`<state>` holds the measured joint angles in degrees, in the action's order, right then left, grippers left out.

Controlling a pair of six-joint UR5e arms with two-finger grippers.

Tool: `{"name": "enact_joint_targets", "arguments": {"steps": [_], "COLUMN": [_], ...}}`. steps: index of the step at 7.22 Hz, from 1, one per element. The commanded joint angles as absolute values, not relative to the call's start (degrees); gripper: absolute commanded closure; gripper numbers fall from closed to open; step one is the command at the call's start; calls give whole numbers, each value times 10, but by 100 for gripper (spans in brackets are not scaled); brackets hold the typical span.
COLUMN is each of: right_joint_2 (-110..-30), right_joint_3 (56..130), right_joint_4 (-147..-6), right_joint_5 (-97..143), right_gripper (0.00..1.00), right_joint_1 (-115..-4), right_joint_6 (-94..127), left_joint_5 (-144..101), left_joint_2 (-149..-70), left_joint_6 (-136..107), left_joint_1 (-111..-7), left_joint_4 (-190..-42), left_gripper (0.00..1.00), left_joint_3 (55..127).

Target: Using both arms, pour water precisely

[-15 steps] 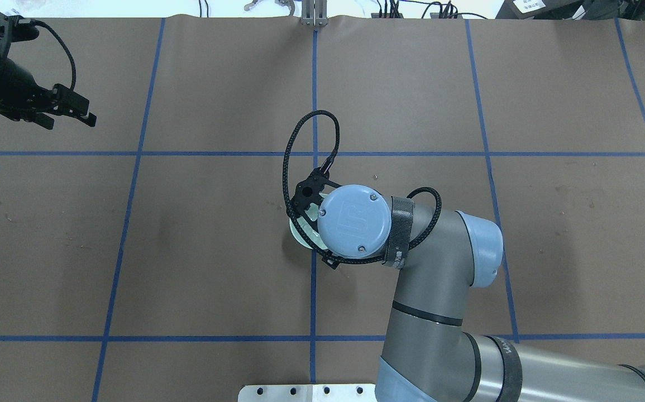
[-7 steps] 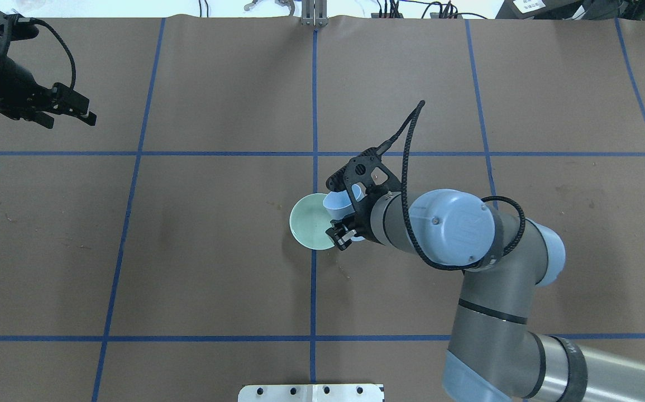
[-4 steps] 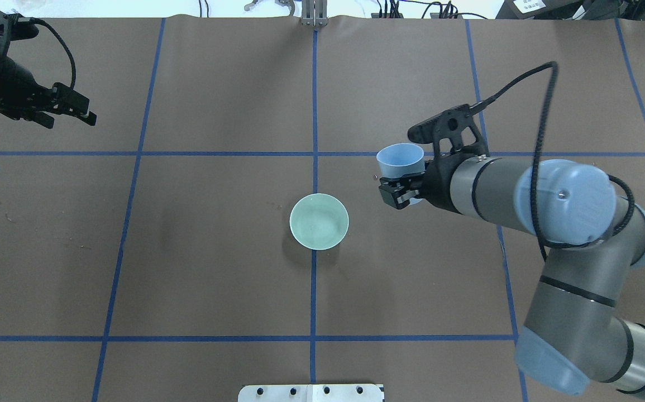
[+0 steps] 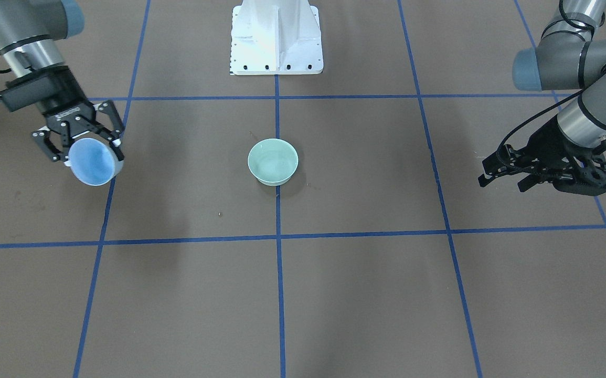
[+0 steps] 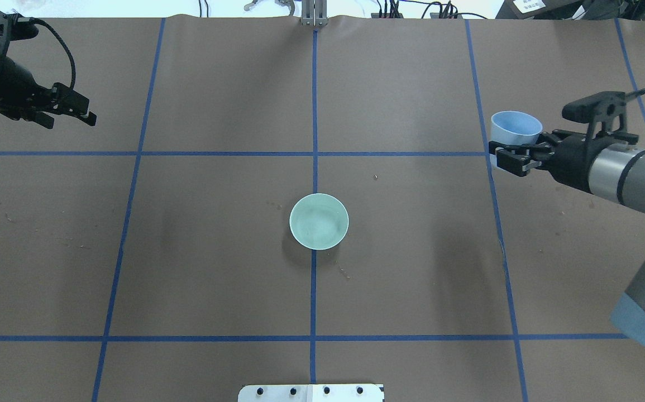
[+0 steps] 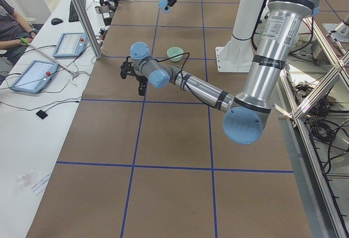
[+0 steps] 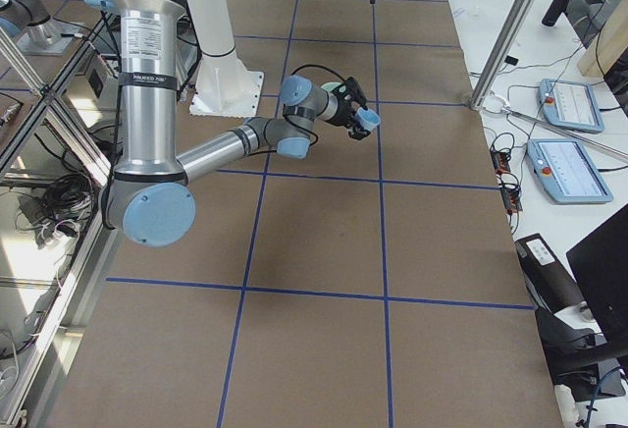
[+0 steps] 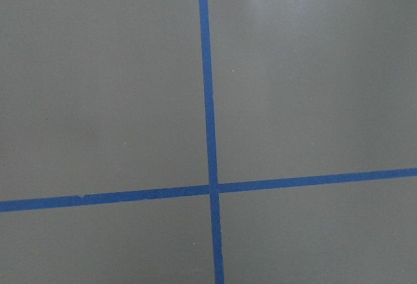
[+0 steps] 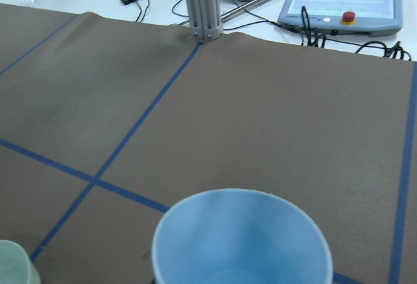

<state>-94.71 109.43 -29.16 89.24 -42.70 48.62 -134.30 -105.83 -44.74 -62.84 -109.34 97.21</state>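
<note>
From across the table, the right gripper (image 4: 83, 143) clamps a blue cup (image 4: 92, 162) at nine o'clock of the green bowl (image 4: 273, 161); the left gripper (image 4: 510, 169), at three o'clock, holds nothing, fingers wide open. I'd set the cup down level, without jolting.

From overhead, faint glints in the bowl suggest the water (image 5: 322, 223) sits there.

The right wrist view shows brown paper (image 9: 273, 108) with blue tape lines (image 9: 124, 147), and control pendants (image 9: 342, 7) beyond.
</note>
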Motion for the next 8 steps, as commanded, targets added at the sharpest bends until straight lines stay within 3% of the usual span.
{"name": "enact_joint_targets", "arguments": {"steps": [1,3,4,8], "right_joint_2": [-1010,-1007,-1005,-999], "right_joint_3": [998,828,797,790], "right_joint_4": [-109,100,128,133], "right_joint_5": [882,832,824,778], "right_gripper": [100,100,100,100], "right_joint_1": [-456,-454,-454,-375], "right_joint_6": [513,519,519,432], "left_joint_5": [-1343,-1342,-1342,-1342], "left_joint_2": [-1058,-1058,-1058,-1058], "left_joint_6": [-447,-448,-448,-454], "left_joint_1": [-628,-628,-628,-628], "left_joint_4": [-1093,-1092,-1092,-1092], "left_gripper": [1,1,1,1], "left_joint_3": [973,978,980,984]}}
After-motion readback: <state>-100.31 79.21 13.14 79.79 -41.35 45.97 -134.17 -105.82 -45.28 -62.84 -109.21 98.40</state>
